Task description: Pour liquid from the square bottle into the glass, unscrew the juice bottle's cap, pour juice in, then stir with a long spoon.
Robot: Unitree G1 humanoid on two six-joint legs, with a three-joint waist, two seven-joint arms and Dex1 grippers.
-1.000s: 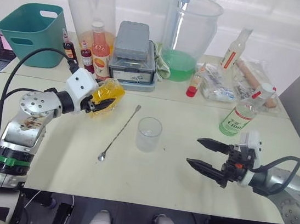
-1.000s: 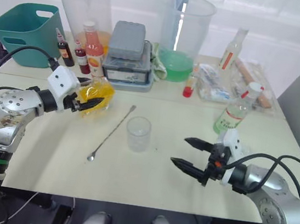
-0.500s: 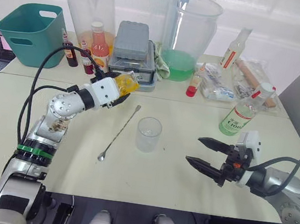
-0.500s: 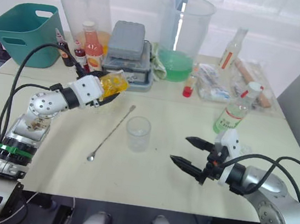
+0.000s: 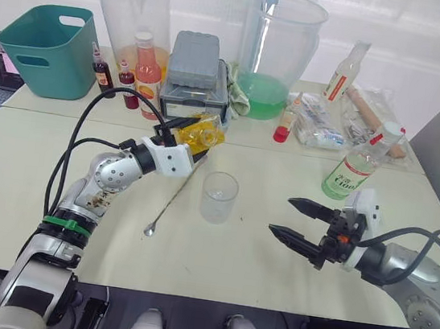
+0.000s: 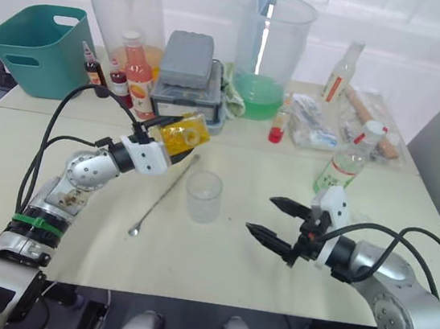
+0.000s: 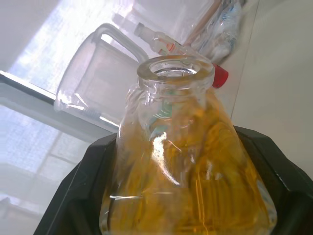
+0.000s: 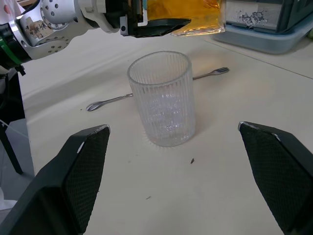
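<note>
My left gripper [image 5: 184,139] is shut on the square bottle [image 5: 203,136], which is tilted on its side in the air, just left of and behind the glass [image 5: 219,198]. Yellow-orange liquid [image 7: 195,166] fills the bottle, and its neck [image 7: 175,73] is open. The glass stands upright in the table's middle and looks empty. The long spoon [image 5: 173,197] lies flat to its left, with its upper end under the bottle. My right gripper [image 5: 281,215] is open well above the table, to the right of the glass and pointing at it. The juice bottle [image 5: 357,168] stands capped behind it.
A teal bin [image 5: 45,44] sits at the back left. Two big clear pitchers [image 5: 132,3] [image 5: 281,43], a grey box [image 5: 194,68], an orange-red bottle [image 5: 145,65] and small dark bottles line the back. Plastic bags [image 5: 323,121] lie at the back right.
My left arm has carried the square bottle to the right, from the table's left side to just beside the glass. The right gripper has edged slightly left, still open.
</note>
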